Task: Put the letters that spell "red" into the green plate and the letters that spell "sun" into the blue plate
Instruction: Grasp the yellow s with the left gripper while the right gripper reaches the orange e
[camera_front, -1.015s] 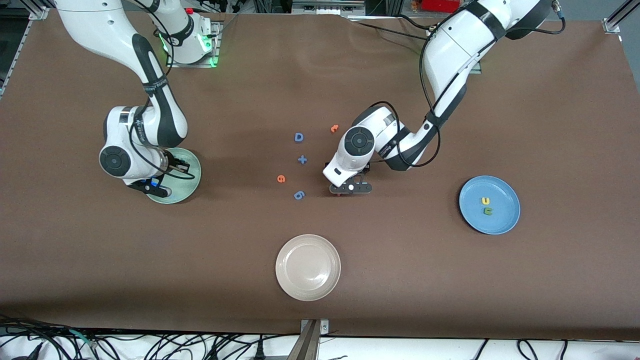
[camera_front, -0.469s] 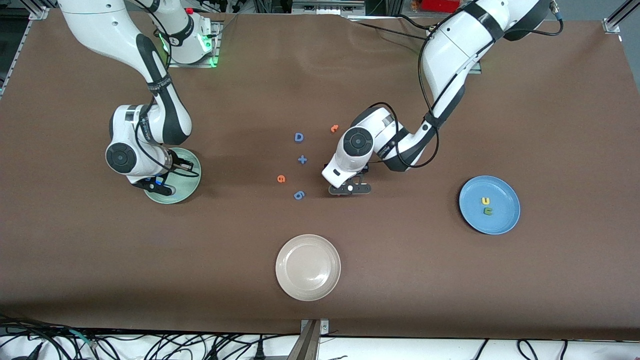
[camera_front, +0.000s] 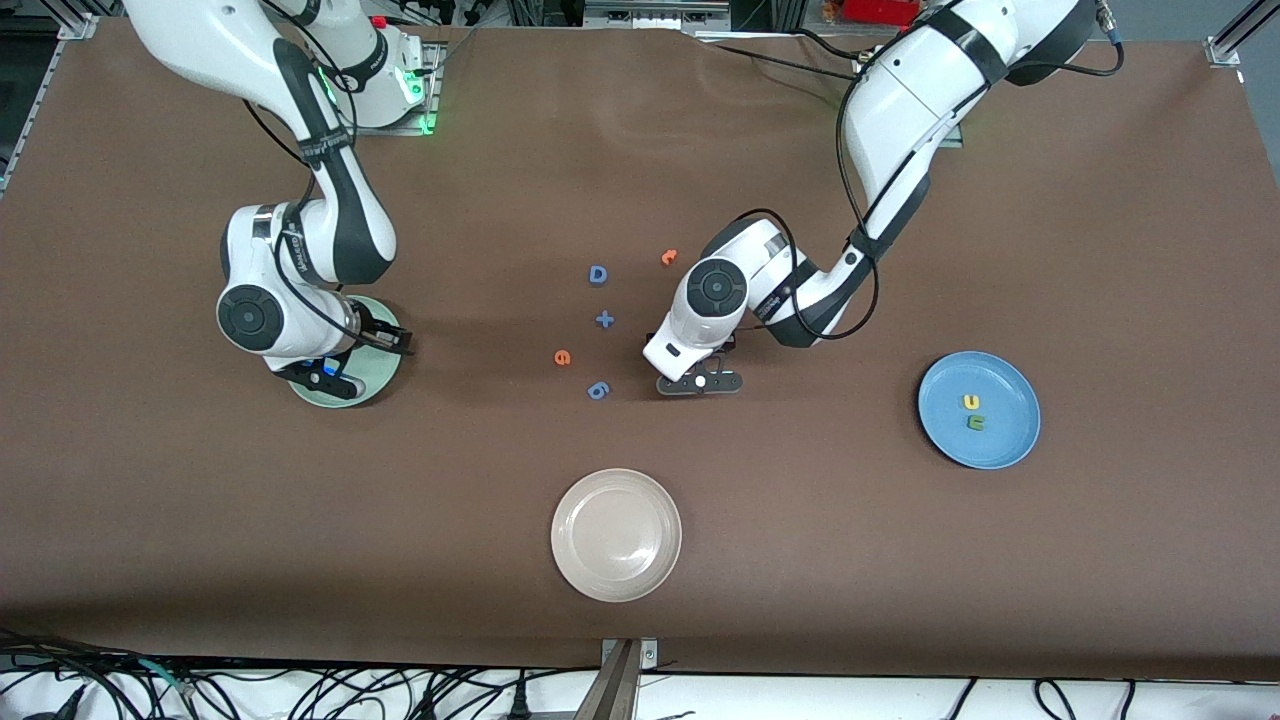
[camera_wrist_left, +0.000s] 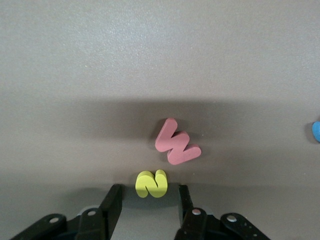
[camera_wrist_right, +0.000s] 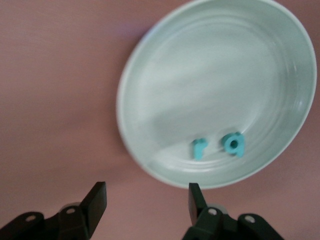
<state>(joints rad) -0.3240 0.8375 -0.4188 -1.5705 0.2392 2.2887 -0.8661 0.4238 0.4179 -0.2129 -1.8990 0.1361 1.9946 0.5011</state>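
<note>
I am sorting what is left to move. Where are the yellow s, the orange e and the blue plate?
yellow s (camera_wrist_left: 151, 184), left wrist view, its middle.
orange e (camera_front: 562, 357), front view, its centre.
blue plate (camera_front: 1004, 449), front view, bare rim.

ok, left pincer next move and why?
Probably ease the left pincer forward and shut it on the small yellow foam "s". Its fingers stand open with the letter just ahead of the gap, flat on the brown table, the pink foam W close beside it. The sky-blue round plate lacks it.
</note>
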